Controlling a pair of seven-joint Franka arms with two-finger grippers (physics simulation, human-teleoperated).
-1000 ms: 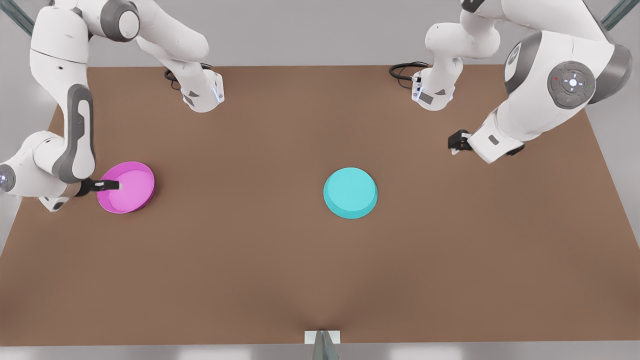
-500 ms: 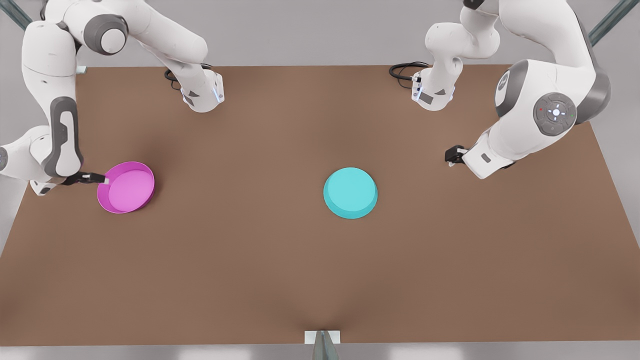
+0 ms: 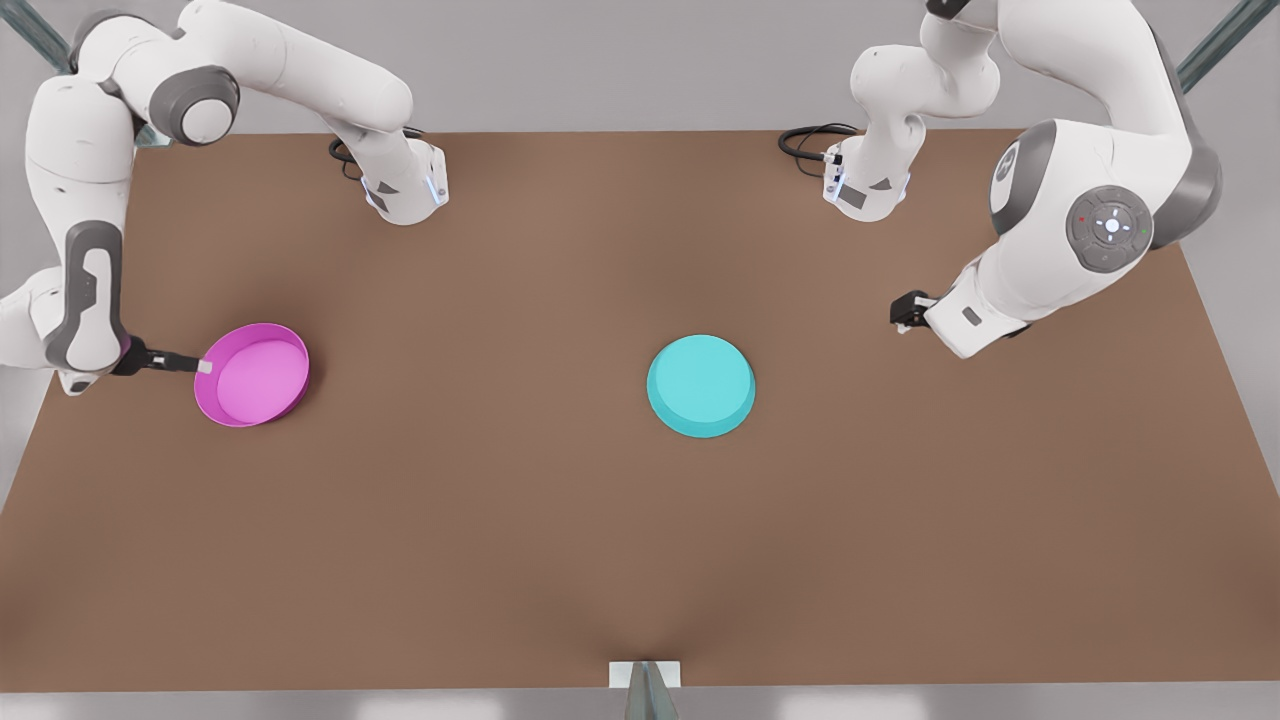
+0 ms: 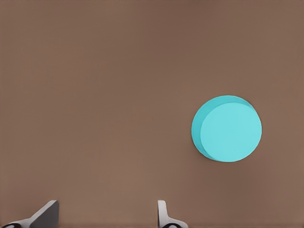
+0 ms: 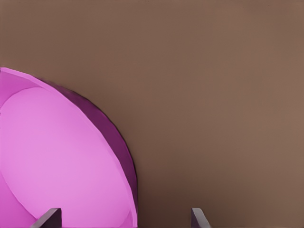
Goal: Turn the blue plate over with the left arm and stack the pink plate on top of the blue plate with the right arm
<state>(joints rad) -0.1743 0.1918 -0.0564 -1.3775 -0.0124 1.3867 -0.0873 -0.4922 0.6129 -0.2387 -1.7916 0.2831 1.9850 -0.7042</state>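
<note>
The blue plate (image 3: 700,385) lies upside down near the table's middle, flat base up; the left wrist view shows the blue plate (image 4: 227,128) from afar. My left gripper (image 3: 903,312) hangs open over bare table toward the front view's right, well away from it, and its fingertips (image 4: 47,212) are spread. The pink plate (image 3: 252,374) sits upright at the front view's left. My right gripper (image 3: 203,366) is open at the plate's outer edge. In the right wrist view its fingers (image 5: 198,217) straddle the rim of the pink plate (image 5: 57,156), one over the inside and one over the table.
Both arm bases (image 3: 405,190) stand at the brown table's (image 3: 560,540) far edge, with black cables beside them. A small white and grey mount (image 3: 645,680) sits at the near edge.
My right gripper has drawn back toward the front view's left, from over the pink plate's inside to its rim. The left arm shifted slightly, then held still. Neither plate moved.
</note>
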